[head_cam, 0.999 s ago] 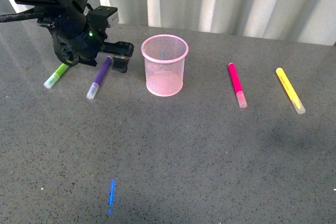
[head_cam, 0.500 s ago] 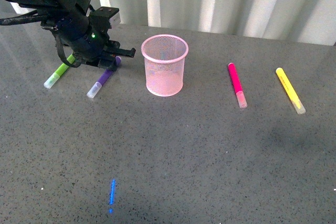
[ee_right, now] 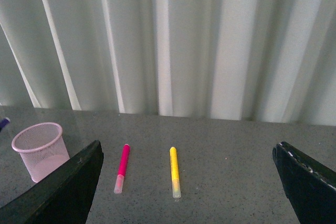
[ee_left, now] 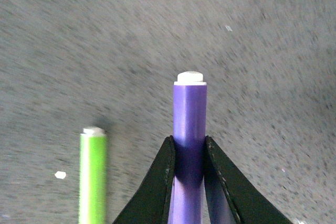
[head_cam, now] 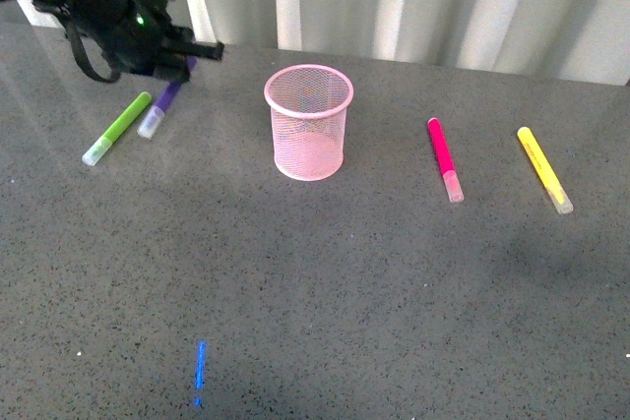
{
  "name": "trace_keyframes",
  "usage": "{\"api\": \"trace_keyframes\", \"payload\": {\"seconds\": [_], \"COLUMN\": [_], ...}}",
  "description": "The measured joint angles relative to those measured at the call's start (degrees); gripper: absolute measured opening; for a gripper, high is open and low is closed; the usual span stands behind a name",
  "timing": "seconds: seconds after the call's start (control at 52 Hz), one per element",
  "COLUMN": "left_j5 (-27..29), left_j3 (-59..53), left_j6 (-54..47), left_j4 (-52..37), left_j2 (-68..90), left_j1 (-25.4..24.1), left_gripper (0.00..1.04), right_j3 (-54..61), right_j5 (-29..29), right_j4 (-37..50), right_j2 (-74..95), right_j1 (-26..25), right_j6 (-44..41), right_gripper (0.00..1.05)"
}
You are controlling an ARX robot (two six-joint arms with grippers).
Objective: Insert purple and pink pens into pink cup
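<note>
While left gripper [ee_left: 189, 148] clamps purple pen [ee_left: 190, 111] at upper left of the front view, pink pen [head_cam: 443, 157] lies right of pink cup [head_cam: 308, 135], apart. Jaws of right gripper [ee_right: 188, 150] stand wide apart, empty.

You've got the right gripper [ee_right: 188, 150] with its jaws spread wide over the grey tabletop [ee_right: 236, 182]. The pink mesh cup [ee_right: 39, 148] stands upright. The pink pen [ee_right: 122, 167] lies flat between it and the yellow marker [ee_right: 175, 170], roughly parallel, not touching, clear caps toward the camera. White ribbed backdrop [ee_right: 210, 40] behind.

Pink mesh cup [head_cam: 309, 141], purple pen [head_cam: 163, 105]
</note>
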State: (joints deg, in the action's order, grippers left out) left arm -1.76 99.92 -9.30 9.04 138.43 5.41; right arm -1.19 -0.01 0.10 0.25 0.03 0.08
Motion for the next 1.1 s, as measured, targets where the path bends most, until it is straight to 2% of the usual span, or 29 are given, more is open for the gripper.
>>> {"api": "trace_keyframes", "payload": {"seconds": [0.115,0.346,0.442,0.865,1.095], "left_j5": [0.0,1.29,0.55,0.92,2.75], "left_j3": [-0.48,-8.9,-14.32,-30.47,-32.17], "left_j6": [-0.37,6.8,11.54,24.98,29.42], "left_j4": [-3.63,-24.22,-31.78,-51.67,-56.37], "left_j2": [-3.08,-13.18,-18.01,-22.08,-19.08], "left_j1": [-1.25,-1.51,0.83,11.1,12.83], "left_gripper": [0.12,0.12,0.12,0.12,0.12], "right_j3": [0.0,0.0,0.0,0.0,0.0], "right_j5": [0.0,0.0,-0.02,-0.02,0.0], "right_j4": [0.0,0.0,0.0,0.0,0.0], "right_j2": [0.0,0.0,0.0,0.0,0.0], "right_j1": [0.0,0.0,0.0,0.0,0.0], "right_j6": [0.0,0.0,0.0,0.0,0.0], "right_gripper": [0.98,0.98,0.98,0.98,0.98]}}
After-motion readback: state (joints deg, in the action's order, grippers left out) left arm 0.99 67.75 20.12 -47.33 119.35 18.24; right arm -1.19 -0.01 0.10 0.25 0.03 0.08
